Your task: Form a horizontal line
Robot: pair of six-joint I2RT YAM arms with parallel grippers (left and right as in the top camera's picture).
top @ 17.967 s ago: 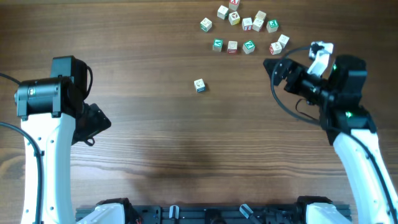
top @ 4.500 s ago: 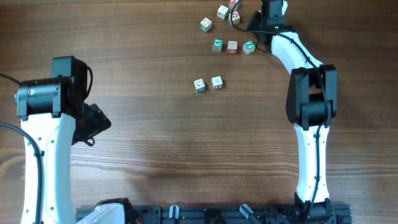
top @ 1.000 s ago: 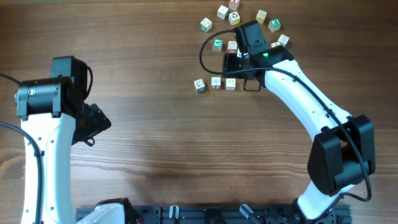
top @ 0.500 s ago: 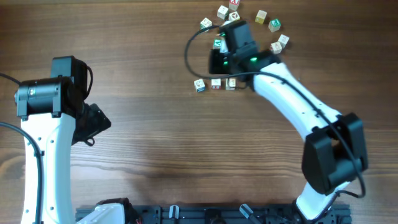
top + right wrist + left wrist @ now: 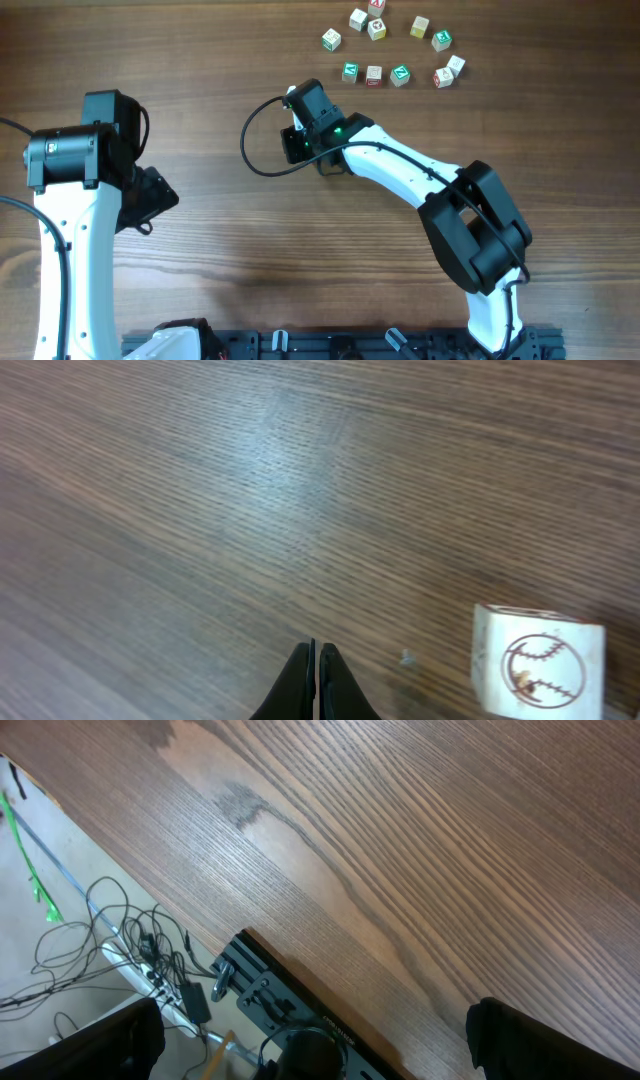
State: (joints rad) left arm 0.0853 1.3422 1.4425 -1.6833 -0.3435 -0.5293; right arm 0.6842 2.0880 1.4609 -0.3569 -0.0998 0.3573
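On surface [image 5: 250, 480], just right of right jaws and apart: one cube [image 5: 538, 664], ball mark. Right jaws pinched together. Row otherwise hidden under right arm [image 5: 400, 172] overhead. Left jaws wide.

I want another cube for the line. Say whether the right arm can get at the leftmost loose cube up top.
Probably yes. The leftmost loose cube sits in the open, nothing against it, and the shut right gripper is close by.
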